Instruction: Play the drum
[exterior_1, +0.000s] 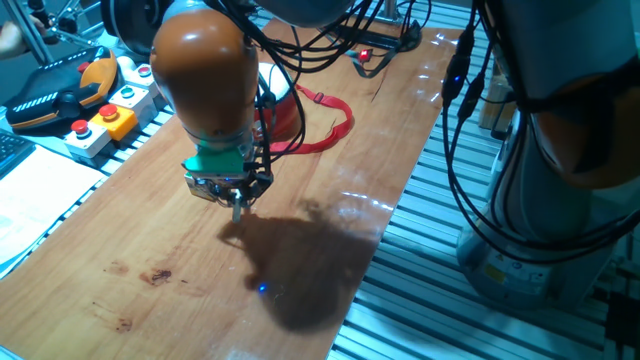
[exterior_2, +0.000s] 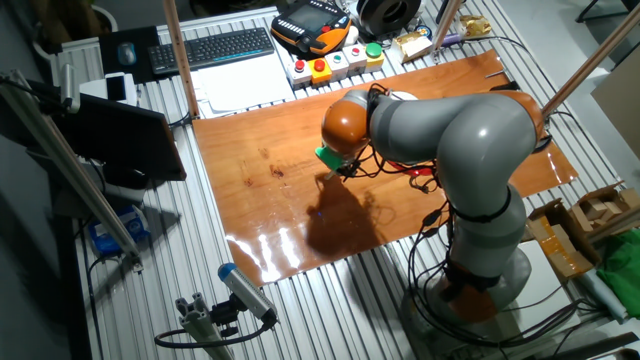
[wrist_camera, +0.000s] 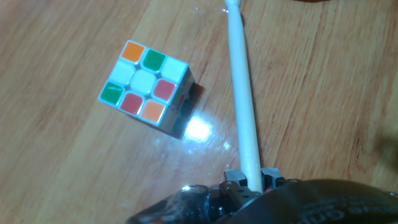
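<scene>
The gripper (wrist_camera: 252, 180) is clamped on a white drumstick (wrist_camera: 244, 99) beside the multicoloured cube (wrist_camera: 145, 87) on the tabletop (exterior_1: 330, 170). The drum (exterior_1: 283, 112) sits behind the arm, mostly hidden, red strap (exterior_1: 335, 125) showing.

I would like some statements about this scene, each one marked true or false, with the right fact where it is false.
1. The gripper holds a white drumstick. True.
2. A multicoloured cube lies on the wooden table. True.
3. The cube rests on top of the drum. False: it sits on the bare table, beside the drumstick.
4. The drum's strap is blue. False: it is red.
5. In both fixed views, the arm partly hides the drum. True.
6. The drumstick lies flat on the table, free of the gripper. False: its end is clamped between the fingers.
</scene>
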